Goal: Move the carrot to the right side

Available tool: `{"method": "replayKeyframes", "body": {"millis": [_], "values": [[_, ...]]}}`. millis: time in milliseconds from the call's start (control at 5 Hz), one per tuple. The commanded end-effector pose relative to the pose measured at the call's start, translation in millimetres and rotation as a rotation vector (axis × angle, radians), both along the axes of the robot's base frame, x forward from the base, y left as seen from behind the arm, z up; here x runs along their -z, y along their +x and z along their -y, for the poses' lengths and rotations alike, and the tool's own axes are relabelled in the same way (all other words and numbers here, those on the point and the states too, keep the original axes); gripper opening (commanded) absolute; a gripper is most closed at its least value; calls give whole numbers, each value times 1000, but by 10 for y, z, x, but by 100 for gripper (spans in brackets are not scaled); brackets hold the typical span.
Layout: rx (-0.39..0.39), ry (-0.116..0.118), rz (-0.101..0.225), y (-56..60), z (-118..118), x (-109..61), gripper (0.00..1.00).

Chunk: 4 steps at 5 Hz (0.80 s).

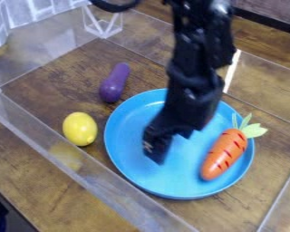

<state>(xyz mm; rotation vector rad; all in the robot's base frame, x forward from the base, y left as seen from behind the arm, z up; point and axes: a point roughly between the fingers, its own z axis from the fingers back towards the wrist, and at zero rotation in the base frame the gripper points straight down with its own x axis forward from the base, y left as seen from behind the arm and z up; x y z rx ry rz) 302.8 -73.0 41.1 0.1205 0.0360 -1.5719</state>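
Observation:
The orange carrot point(224, 154) with its light green top lies on the right part of the blue plate point(130, 172), leaves pointing to the far right. My gripper point(158, 148) hangs over the middle of the plate, just left of the carrot and apart from it. Its dark fingers stand open with nothing between them.
A purple eggplant point(113, 82) lies on the wooden table behind the plate's left edge. A yellow lemon point(79, 129) sits left of the plate. A clear plastic wall point(39, 136) runs along the left and front of the work area.

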Motion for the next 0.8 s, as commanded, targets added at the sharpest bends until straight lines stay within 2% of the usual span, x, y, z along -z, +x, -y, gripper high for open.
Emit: {"method": "replayKeyframes", "body": {"millis": [0, 200, 600], "values": [[-17, -3, 51, 176, 205, -7, 100], [-32, 2, 37, 154, 143, 48, 100], [-50, 3, 36, 138, 83, 38, 100]]}}
